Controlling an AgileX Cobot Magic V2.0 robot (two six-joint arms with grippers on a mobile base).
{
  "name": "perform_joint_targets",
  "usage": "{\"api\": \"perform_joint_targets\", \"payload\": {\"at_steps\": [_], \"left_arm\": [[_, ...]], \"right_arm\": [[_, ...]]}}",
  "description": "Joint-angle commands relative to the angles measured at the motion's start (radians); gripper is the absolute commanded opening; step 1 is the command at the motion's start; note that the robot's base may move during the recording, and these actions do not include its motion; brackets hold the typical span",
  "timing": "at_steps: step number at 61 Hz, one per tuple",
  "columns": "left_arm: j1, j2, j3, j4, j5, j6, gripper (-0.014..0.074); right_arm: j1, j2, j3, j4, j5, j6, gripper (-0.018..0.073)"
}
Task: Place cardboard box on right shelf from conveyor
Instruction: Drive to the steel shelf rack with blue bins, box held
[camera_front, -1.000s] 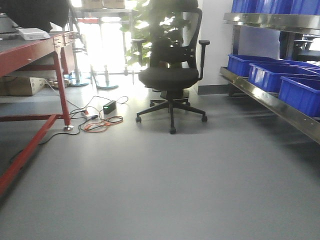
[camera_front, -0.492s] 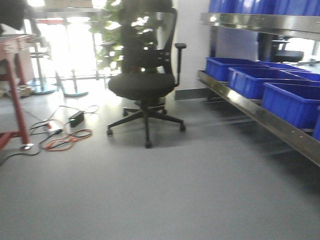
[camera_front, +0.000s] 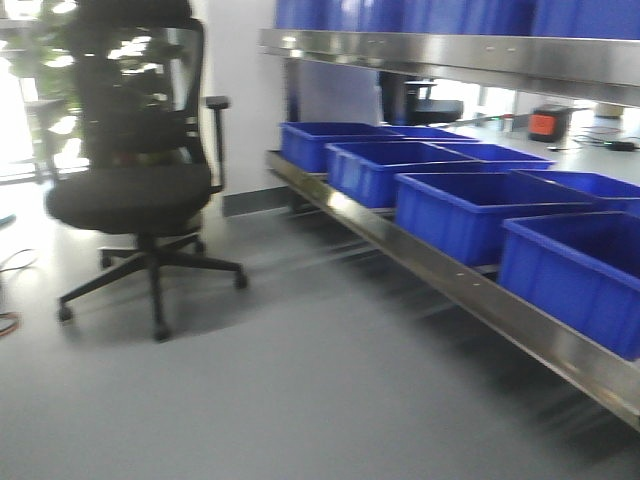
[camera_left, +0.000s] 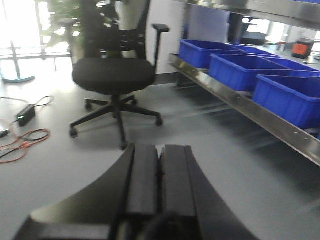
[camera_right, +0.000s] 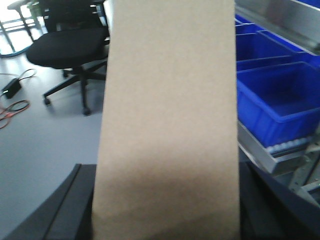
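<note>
My right gripper (camera_right: 165, 215) is clamped on the cardboard box (camera_right: 170, 100). Its dark fingers (camera_right: 55, 215) flank the box, which stands upright and fills the wrist view. My left gripper (camera_left: 160, 170) is closed on nothing, pads pressed together. Over the last second the front view has swung right. The office chair (camera_front: 130, 190) has slid towards the left edge, the conveyor has dropped out of sight, and the steel shelf (camera_front: 470, 290) with its blue bins (camera_front: 470, 215) now fills the right side. I judge the carry nearly done. What remains is finding a bare stretch of shelf, since bins crowd the lower level.
</note>
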Motion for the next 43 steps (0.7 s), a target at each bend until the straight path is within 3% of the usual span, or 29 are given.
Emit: {"api": "perform_joint_targets", "payload": {"at_steps": [1,43], "left_arm": [[0.004,-0.017,0.009,-0.006,-0.087,0.000,-0.0116],[0.004,-0.017,0.009,-0.006,-0.087,0.000,-0.0116]], "right_arm": [[-0.004,0.015,-0.024,-0.012,-0.096,-0.010,0.0141],[-0.004,0.015,-0.024,-0.012,-0.096,-0.010,0.0141]]}}
